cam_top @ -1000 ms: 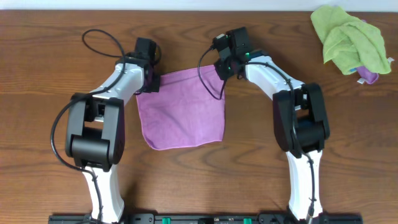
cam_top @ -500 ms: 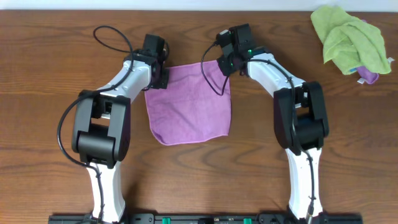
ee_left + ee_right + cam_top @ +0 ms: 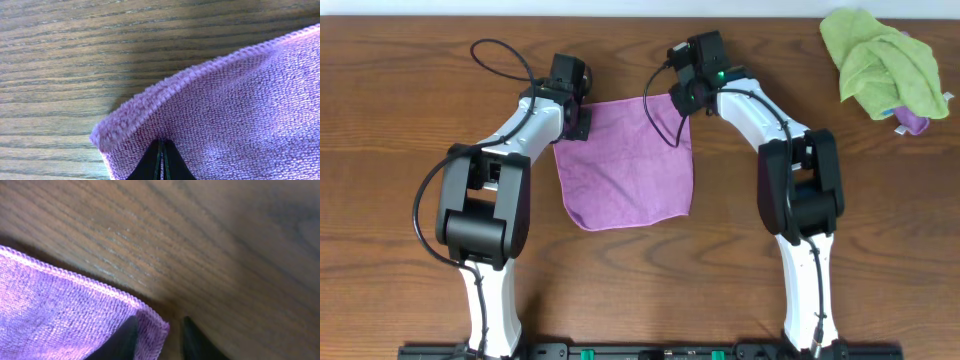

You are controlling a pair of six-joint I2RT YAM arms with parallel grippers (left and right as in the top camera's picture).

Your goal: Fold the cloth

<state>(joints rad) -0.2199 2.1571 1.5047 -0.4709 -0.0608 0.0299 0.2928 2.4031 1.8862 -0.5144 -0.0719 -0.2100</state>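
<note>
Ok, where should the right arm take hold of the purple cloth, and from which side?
Probably the cloth's far right corner, coming from the far edge, mirroring the left gripper shut on the far left corner. It lies flat, and that hemmed corner sits between the right gripper's open fingers.

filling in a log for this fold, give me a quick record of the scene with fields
cloth: purple, spread flat on the wooden table, not yet folded
left gripper: shut on the cloth's far left corner
right gripper: open, fingers apart at the cloth's far right corner
other: crumpled green cloth at the table's far right corner
</note>
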